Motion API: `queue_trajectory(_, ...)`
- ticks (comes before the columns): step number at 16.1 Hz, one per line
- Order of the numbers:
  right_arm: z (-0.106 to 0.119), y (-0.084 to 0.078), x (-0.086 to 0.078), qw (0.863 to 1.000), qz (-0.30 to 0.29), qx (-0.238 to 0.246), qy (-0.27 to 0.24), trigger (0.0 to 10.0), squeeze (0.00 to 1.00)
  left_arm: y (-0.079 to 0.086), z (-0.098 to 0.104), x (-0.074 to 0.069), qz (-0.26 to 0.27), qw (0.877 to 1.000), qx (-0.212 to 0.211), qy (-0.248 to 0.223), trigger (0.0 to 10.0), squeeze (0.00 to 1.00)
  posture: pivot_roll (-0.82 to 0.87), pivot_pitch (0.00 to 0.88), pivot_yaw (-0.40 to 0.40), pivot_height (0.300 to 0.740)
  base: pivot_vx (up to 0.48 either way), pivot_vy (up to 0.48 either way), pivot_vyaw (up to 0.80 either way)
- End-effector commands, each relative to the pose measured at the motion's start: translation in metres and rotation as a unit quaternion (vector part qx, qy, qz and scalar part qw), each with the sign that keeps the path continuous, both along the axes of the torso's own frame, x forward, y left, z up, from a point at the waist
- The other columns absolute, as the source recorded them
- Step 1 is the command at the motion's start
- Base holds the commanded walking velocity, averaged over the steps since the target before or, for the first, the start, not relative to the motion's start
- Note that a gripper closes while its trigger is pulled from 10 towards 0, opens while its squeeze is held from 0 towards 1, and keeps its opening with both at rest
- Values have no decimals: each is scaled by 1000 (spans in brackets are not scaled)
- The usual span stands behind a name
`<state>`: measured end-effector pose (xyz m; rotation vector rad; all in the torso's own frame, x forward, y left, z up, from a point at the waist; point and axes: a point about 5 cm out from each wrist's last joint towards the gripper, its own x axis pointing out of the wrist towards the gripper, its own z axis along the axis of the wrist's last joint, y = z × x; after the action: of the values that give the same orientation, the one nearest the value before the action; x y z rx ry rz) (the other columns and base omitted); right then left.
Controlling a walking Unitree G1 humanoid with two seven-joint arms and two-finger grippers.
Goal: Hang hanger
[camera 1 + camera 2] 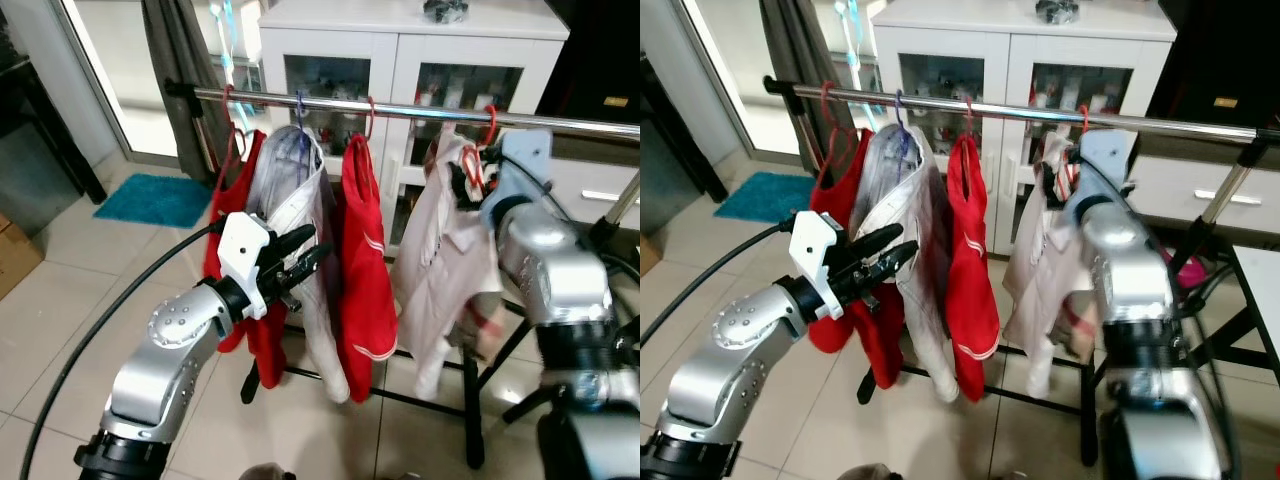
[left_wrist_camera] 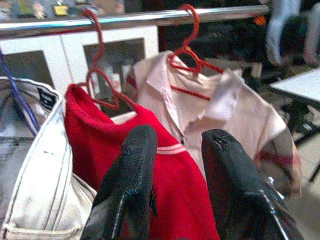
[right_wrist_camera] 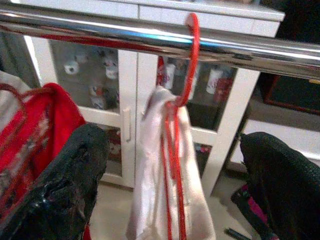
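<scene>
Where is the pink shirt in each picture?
Left eye view: pink shirt hangs right of middle, beside the right arm.
Right eye view: shirt right of middle.
Left wrist view: shirt beyond the open left pincer.
Right wrist view: shirt seen edge-on between the open right pincer fingers.
Shared landmark: the shiny rail.

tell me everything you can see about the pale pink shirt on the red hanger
The pale pink shirt is a light, collared, short-sleeved garment of thin cloth with a checked trim at one sleeve. It hangs limp and slightly bunched on a red hanger whose hook is over the metal rail, rightmost of the four garments, beside the red top. The right gripper is open with its fingers on either side of the hanger, not gripping it.
</scene>
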<state>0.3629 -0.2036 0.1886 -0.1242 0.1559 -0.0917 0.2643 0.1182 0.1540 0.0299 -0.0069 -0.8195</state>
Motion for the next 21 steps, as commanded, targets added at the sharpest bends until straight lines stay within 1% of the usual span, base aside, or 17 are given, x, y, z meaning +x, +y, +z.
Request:
queue_trajectory(1,1,-7,5,1000,-6,2,10,10000,0,-2,2,-5,-27,1000,5,5,10000,0,99,0,54,723,0,0,0)
queue_trajectory(2,1,-11,10,1000,-3,10,25,10000,0,-2,1,-7,-46,999,13,10,10000,0,96,0,40,723,0,0,0)
queue_trajectory(4,0,-8,19,998,28,41,42,10000,0,-1,2,-8,-62,998,15,14,10000,0,85,0,50,723,0,0,0)
queue_trajectory(5,0,-9,25,996,48,45,55,8392,0,-1,1,-9,-73,997,19,17,10000,0,85,0,61,723,0,0,0)
queue_trajectory(6,-3,-14,27,996,46,42,64,4706,0,-3,-1,-9,-82,996,28,17,10000,0,88,0,60,723,0,0,0)
queue_trajectory(7,-5,-22,28,995,43,43,73,0,0,-3,1,-11,-90,995,29,17,10000,0,95,0,64,723,0,0,0)
queue_trajectory(9,-6,-30,28,994,50,53,83,0,0,-2,2,-11,-98,995,33,17,10000,0,99,0,52,723,0,0,0)
queue_trajectory(10,-4,-31,29,993,60,57,89,0,0,1,2,-9,-99,994,40,15,10000,0,99,0,37,723,0,0,0)
queue_trajectory(11,2,-30,30,989,88,71,91,0,0,5,3,-8,-95,995,40,16,10000,0,87,0,49,723,0,0,0)
queue_trajectory(12,4,-30,31,988,98,77,92,0,0,6,3,-8,-94,995,40,17,10000,0,87,0,49,723,0,0,0)
queue_trajectory(13,7,-35,31,988,99,78,91,0,0,4,-1,-8,-101,993,49,19,10000,0,84,0,62,723,0,0,0)
queue_trajectory(14,9,-38,31,988,98,79,89,0,0,2,-1,-9,-106,993,48,20,10000,0,75,0,76,723,0,0,0)
queue_trajectory(15,12,-42,31,989,94,86,82,0,0,1,0,-8,-111,993,43,21,10000,0,73,0,74,723,0,0,0)
queue_trajectory(16,14,-44,32,989,91,91,78,0,0,0,0,-6,-114,992,47,18,10000,0,71,0,61,723,0,0,0)
queue_trajectory(18,19,-41,34,987,109,80,81,0,0,4,4,1,-106,993,46,13,10000,0,60,0,72,723,0,0,0)
queue_trajectory(20,18,-41,34,986,119,70,90,0,0,2,0,1,-113,992,57,14,10000,0,62,0,73,723,0,0,0)
queue_trajectory(21,17,-41,34,986,121,68,93,0,0,1,0,0,-116,992,55,16,10000,0,63,0,77,723,0,0,0)
